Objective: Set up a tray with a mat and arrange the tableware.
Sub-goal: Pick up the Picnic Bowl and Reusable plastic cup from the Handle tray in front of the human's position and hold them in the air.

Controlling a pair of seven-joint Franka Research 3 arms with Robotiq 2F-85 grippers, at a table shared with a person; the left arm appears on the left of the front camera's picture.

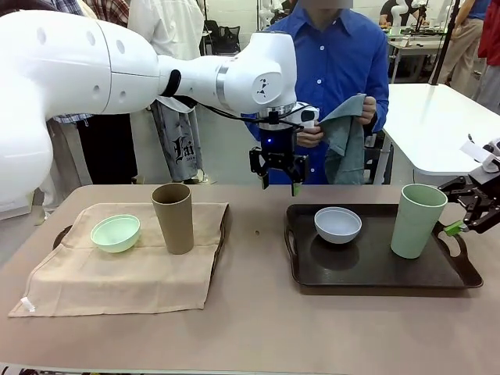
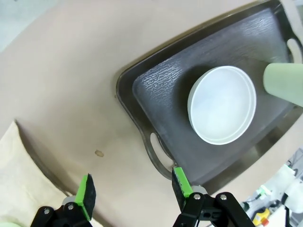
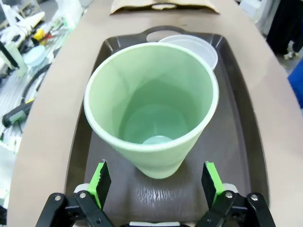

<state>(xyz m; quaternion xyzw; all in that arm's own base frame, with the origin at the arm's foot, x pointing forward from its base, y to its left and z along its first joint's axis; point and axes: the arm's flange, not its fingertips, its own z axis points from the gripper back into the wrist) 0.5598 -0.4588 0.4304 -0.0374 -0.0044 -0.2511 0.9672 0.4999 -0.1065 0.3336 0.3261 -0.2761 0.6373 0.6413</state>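
A dark brown tray [image 1: 461, 275] lies at the right with a white bowl [image 1: 337, 224] and a pale green tumbler [image 1: 418, 220] standing on it. At the left a beige mat [image 1: 117, 277] covers another tray [image 1: 61, 235], and on it stand a mint green bowl [image 1: 116, 233] and a brown tumbler [image 1: 173, 218]. My left gripper [image 1: 279, 173] hangs open and empty above the table's far middle, near the right tray's left handle [image 2: 158, 153]. My right gripper [image 3: 156, 185] is open just beside the pale green tumbler [image 3: 151, 106], apart from it. The white bowl [image 2: 222, 104] shows below the left wrist.
A person in a blue shirt stands at the far side holding a grey-green cloth [image 1: 345, 137] in both hands. A white table [image 1: 437, 125] stands behind at the right. The bare table between the two trays [image 1: 254, 258] has free room.
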